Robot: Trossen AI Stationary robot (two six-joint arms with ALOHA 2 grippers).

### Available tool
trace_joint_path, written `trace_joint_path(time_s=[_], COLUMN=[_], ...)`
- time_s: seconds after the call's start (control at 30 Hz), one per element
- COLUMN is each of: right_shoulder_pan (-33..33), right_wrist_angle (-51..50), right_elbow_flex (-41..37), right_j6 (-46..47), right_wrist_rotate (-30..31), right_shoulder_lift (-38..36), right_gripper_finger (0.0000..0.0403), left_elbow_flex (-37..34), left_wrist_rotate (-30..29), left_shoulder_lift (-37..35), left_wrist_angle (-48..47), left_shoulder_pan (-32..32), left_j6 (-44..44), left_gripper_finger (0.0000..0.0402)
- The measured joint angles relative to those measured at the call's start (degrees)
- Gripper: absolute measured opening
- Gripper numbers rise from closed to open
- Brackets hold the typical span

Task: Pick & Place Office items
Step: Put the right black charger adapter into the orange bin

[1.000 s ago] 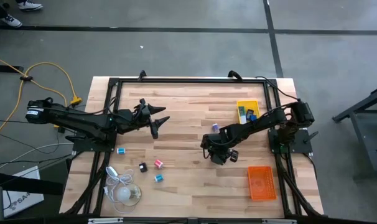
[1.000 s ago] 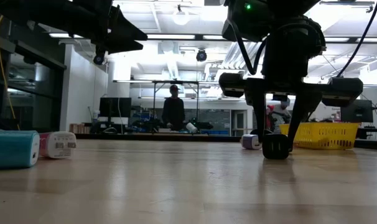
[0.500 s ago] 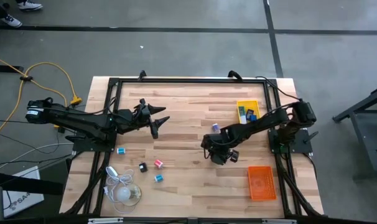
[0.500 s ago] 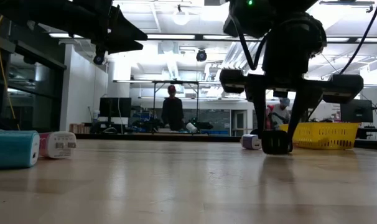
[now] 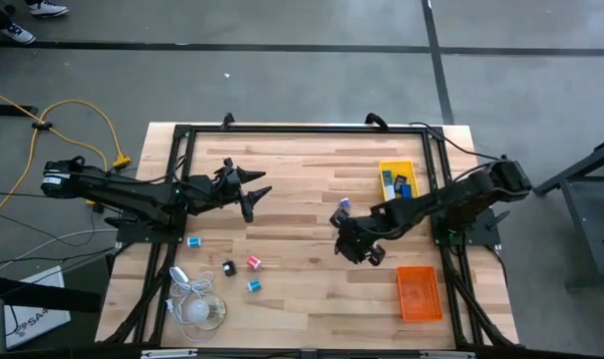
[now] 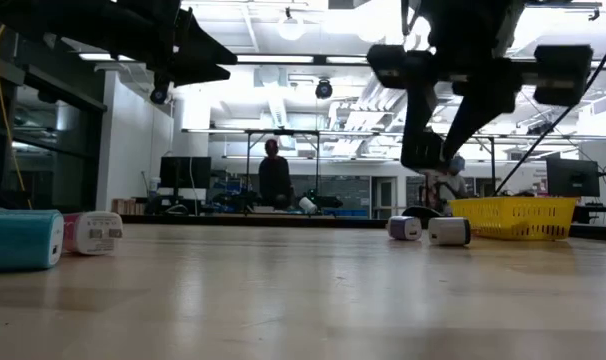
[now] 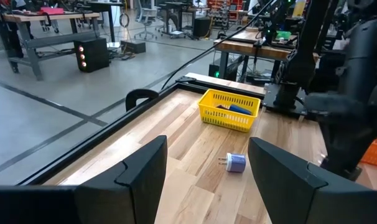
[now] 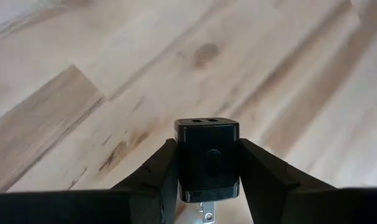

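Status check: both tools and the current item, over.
Right tool shut on small black plug-in charger block, lifted above table. Left tool open, waiting at table's left. Yellow plastic tray nearby; nothing seen blocking the way.

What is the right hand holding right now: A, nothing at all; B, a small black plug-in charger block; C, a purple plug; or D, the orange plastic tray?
B: in the right wrist view the right hand is shut on a small black plug-in charger block with two ports on its end, lifted clear of the wooden table.
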Motion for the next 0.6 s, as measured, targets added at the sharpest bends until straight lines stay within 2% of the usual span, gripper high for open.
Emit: trace_joint_path(time_s=[0.13,0.33,0.6], right_shoulder_pan=[2.1,5.5,10.8], right_wrist_angle=[-3.0,-7.0,-10.5], right_elbow_flex=[0.0,0.0,0.0], right_j6=[8.1,20.7,32.0], right_wrist_rotate=[5.6,9.1,15.6], right_shoulder_lift=[-1.8,-3.2,-5.1], right_gripper_finger=[0.013,0.013,0.013], left_elbow_flex=[0.0,0.0,0.0], left_wrist_rotate=[0.0,0.0,0.0], left_shoulder_lift=[0.0,0.0,0.0], left_wrist_angle=[0.0,0.0,0.2], left_shoulder_pan=[0.0,0.0,0.0], left_j6=[0.0,0.0,0.0], left_gripper_finger=[0.0218,0.0218,0.0218])
